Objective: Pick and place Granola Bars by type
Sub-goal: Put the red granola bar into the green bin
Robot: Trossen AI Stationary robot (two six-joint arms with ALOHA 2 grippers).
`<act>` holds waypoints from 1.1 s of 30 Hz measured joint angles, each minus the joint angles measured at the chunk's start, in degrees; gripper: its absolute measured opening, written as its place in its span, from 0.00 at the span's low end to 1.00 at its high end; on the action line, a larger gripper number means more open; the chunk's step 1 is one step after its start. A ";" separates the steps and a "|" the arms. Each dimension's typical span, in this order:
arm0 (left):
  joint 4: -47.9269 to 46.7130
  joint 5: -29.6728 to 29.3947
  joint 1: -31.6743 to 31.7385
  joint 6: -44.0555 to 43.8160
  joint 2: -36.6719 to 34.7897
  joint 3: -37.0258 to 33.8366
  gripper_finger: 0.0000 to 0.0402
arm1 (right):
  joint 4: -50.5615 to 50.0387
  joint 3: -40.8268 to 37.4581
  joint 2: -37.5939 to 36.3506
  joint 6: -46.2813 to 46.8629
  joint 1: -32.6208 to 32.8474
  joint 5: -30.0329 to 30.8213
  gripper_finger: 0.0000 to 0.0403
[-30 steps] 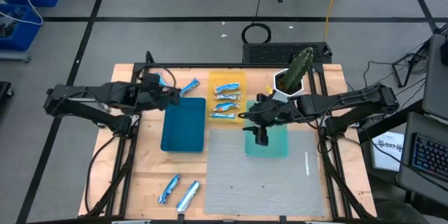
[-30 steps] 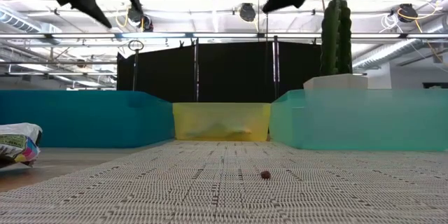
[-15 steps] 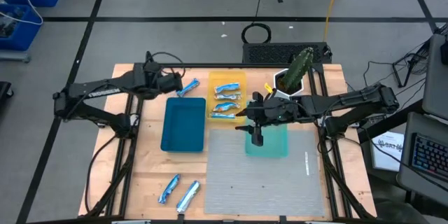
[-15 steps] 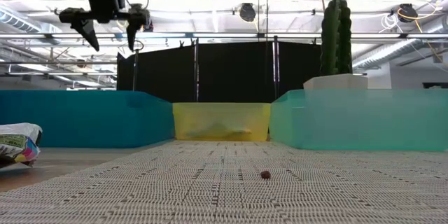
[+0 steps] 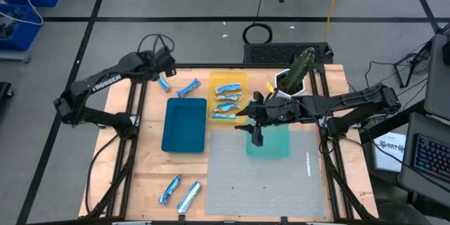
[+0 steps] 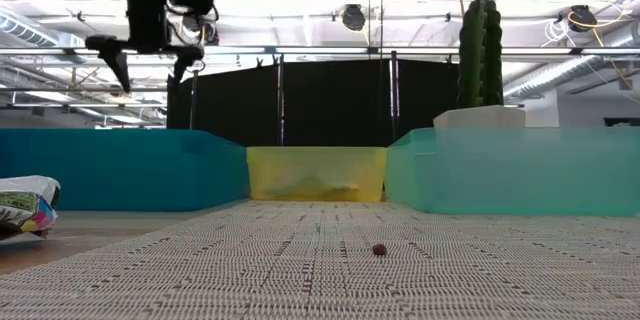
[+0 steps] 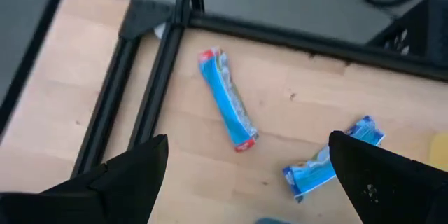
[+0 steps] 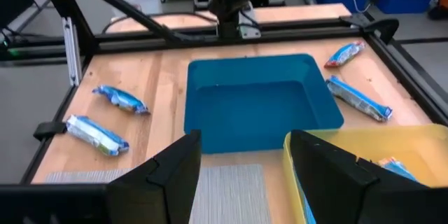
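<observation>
The left end effector [image 5: 163, 72] hangs over the far left corner of the tabletop [image 5: 148, 165], its fingers [image 7: 126, 175] spread wide with nothing between them. Directly below, in the left wrist view, one blue bar [image 7: 228, 109] lies on bare wood close to the black frame rail [image 7: 157, 77] along the edge, and a second bar [image 7: 329, 168] lies a little apart from it, toward the yellow tray [image 5: 228, 98]. In the high view these two bars sit between the far edge and the blue tray [image 5: 184, 124], with open wood around each.

At the near left, two more bars [image 5: 179, 193] lie side by side on wood, well apart from the trays and just beside the grey mat [image 5: 267, 176]. The mat itself is bare apart from a small dark speck [image 6: 379, 250], a thin white strip at its right side and the teal tray standing partly on it.

The yellow tray holds several blue-and-white bars [image 5: 226, 101] and stands between the blue tray and the teal tray [image 5: 275, 144], all three close together.

The right end effector [image 5: 257, 130] hovers above the near edge of the yellow tray and the left edge of the teal tray, fingers [image 8: 168, 175] parted and empty. A cactus in a white pot [image 5: 294, 77] stands at the far right corner, just behind the right arm.
</observation>
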 joint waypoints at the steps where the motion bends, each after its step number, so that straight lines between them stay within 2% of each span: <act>1: 0.41 2.04 1.62 1.10 0.20 0.00 0.98 | 0.61 0.00 0.00 0.00 0.00 0.04 0.53; 9: 1.08 12.14 11.70 5.86 3.05 0.00 0.98 | 3.87 0.00 0.00 -0.17 0.00 0.11 0.53; 20: 2.77 15.10 17.09 8.33 12.48 0.00 0.98 | 3.90 -0.02 0.02 -1.51 -0.01 1.62 0.53; 33: 6.52 17.41 19.69 6.81 16.96 -0.46 0.98 | 3.90 -0.02 0.02 -1.51 0.00 1.76 0.53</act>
